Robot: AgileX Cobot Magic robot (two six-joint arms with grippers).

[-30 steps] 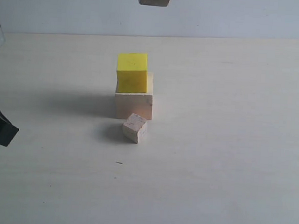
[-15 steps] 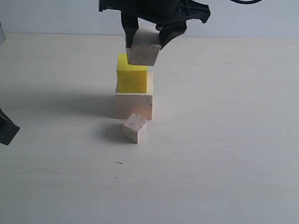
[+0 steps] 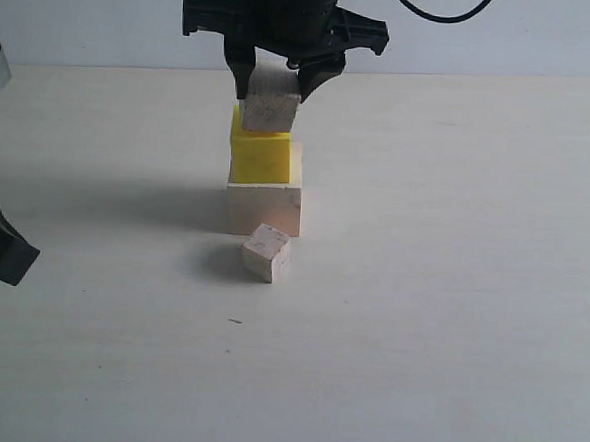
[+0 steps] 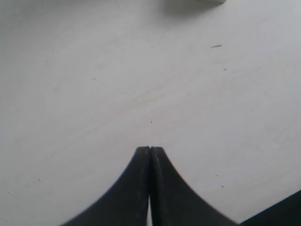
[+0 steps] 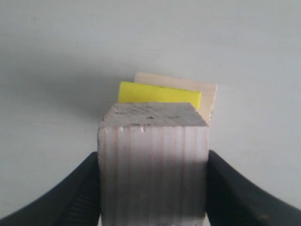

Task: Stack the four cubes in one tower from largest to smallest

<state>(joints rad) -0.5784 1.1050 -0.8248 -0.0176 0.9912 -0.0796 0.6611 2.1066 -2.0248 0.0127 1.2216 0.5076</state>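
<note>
Here, right hand (image 3: 274, 88) grips the grained cube (image 3: 270, 109)

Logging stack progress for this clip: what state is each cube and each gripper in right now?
Largest cube: on the table, bottom of the stack.
Yellow cube: stacked on largest cube.
Grained cube: held by right gripper over yellow cube; contact unclear.
Smallest cube: loose on table, unstacked.
Left gripper: shut, empty.
Right gripper: shut on grained cube.
</note>
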